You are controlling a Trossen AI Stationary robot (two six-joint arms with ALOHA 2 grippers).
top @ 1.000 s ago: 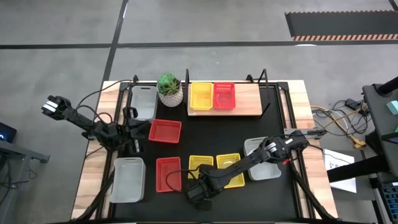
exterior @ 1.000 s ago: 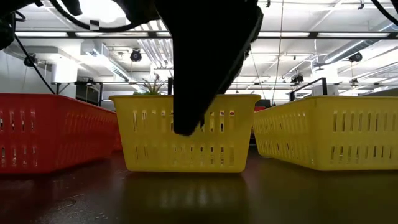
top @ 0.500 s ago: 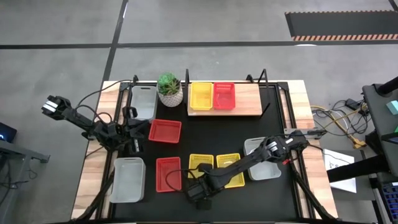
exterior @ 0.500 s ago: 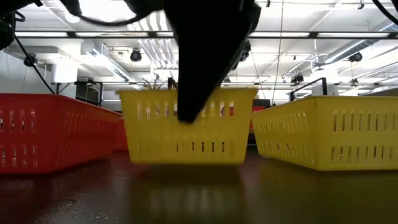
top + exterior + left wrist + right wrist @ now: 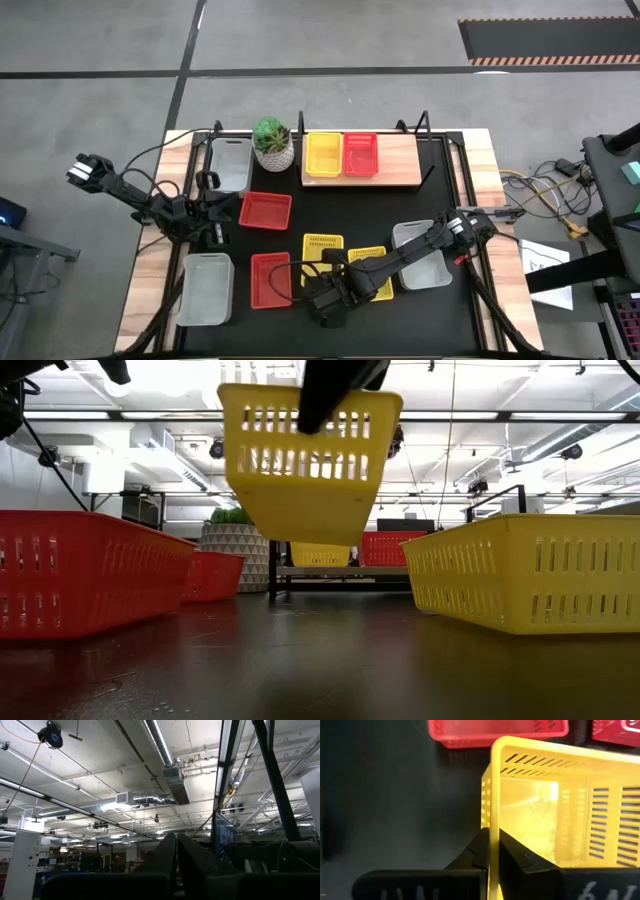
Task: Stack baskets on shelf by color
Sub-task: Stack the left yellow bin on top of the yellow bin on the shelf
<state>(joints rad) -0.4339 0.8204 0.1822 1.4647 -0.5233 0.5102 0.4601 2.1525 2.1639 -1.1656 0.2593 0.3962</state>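
The right gripper point(image 5: 490, 851) has its two fingers pinched on the rim of a yellow basket point(image 5: 555, 805), one finger inside the wall and one outside; in the low view that basket point(image 5: 305, 460) hangs clear of the table point(image 5: 320, 660), tilted, with nothing under it; from above it sits just to the left of a second yellow basket point(image 5: 368, 270) and beside a red basket point(image 5: 270, 278). The hold is on one edge only, so the basket will likely swing; I judge a slow, level carry best, keeping the wrist steady and the basket high enough to pass over the other baskets. The shelf point(image 5: 400, 160) stands at the far side of the table, with a yellow basket point(image 5: 322, 155) and a red one point(image 5: 361, 153) already on it side by side; the lifted one should go squarely down into the yellow one, corners lined up before letting go. The left gripper point(image 5: 215, 212) waits at the left side near another red basket point(image 5: 266, 211); its fingers point(image 5: 170, 855) look closed together on nothing.
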